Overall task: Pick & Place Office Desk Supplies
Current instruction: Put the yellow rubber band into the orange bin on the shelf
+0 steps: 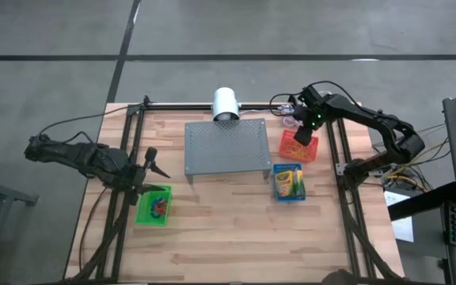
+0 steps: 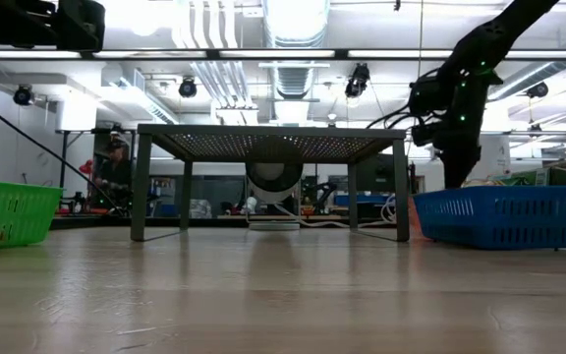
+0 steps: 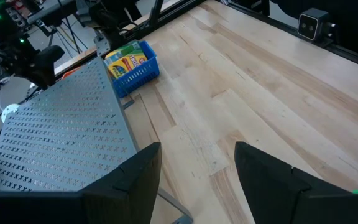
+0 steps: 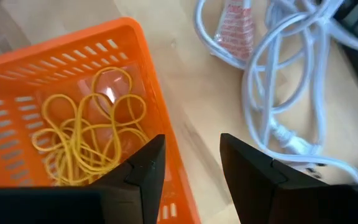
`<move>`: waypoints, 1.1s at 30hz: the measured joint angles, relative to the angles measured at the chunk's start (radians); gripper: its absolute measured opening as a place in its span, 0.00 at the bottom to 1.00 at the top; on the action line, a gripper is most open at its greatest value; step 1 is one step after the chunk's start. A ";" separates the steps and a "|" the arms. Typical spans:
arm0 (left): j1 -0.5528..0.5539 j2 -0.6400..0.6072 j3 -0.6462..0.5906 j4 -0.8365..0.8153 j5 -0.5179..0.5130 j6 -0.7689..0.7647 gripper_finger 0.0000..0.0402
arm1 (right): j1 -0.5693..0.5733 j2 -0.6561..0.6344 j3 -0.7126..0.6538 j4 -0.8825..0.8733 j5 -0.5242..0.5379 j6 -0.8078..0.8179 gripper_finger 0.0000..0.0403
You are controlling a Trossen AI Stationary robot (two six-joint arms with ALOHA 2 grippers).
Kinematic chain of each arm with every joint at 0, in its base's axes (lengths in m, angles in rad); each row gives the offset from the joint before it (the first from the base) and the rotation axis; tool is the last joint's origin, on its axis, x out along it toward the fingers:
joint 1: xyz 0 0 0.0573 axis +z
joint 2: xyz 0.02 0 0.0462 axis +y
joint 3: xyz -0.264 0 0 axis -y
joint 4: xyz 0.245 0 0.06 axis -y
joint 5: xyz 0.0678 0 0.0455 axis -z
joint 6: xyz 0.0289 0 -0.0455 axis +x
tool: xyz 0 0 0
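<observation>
Thin yellow-tan rubber bands (image 4: 89, 134) lie in a heap on the floor of the red-orange mesh basket (image 1: 299, 147). My right gripper (image 4: 192, 140) hangs open over that basket's far-right corner, empty, also seen from above (image 1: 303, 136). The green-and-yellow crayon box (image 1: 289, 182) lies flat in the blue basket (image 1: 289, 195); the left wrist view shows it too (image 3: 127, 60). Red and blue bands (image 1: 158, 207) sit in the green basket (image 1: 153, 214). My left gripper (image 3: 197, 149) is open and empty, just beyond the green basket (image 1: 155, 164).
The grey perforated stand (image 1: 226, 148) fills the table's middle, with a white cylinder (image 1: 226, 103) behind it. White cables (image 4: 284, 74) lie coiled beside the red-orange basket. Bare wood (image 1: 236, 229) stretches along the near half of the table.
</observation>
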 joint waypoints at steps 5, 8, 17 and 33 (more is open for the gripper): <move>0.000 0.000 0.000 0.000 0.000 0.000 0.52 | 0.000 -0.010 0.000 0.002 0.017 -0.046 0.37; 0.000 0.000 0.000 0.000 0.000 0.000 0.52 | 0.000 0.006 0.000 0.007 0.017 -0.051 0.38; 0.000 0.001 0.000 0.000 0.000 0.000 0.52 | 0.005 0.043 -0.001 0.009 -0.003 -0.047 0.39; 0.000 0.000 0.000 0.000 0.000 0.000 0.52 | 0.025 0.115 -0.019 0.012 -0.026 -0.044 0.37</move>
